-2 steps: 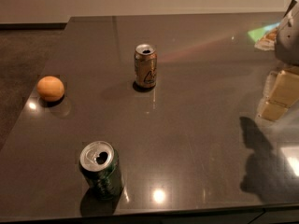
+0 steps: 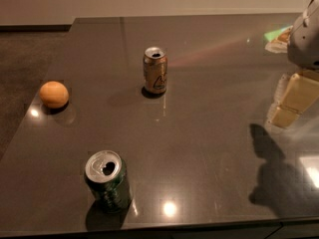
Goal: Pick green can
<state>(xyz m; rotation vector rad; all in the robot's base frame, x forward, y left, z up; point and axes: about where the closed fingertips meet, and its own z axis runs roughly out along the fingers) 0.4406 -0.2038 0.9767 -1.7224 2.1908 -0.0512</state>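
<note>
Dark tabletop (image 2: 209,148): green can (image 2: 107,180) at front, gold-brown can (image 2: 155,69) and orange (image 2: 54,94) behind, pincer (image 2: 290,105) far right, grip unclear

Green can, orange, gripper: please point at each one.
green can (image 2: 110,189), camera view, on its dark side wall.
orange (image 2: 54,94), camera view, on its middle.
gripper (image 2: 291,103), camera view, right edge, on its pale lower part.

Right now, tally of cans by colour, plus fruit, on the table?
Green can: 1
Gold-brown can: 1
Orange fruit: 1
Total: 3
Gripper at the right edge, apart from all three.
</note>
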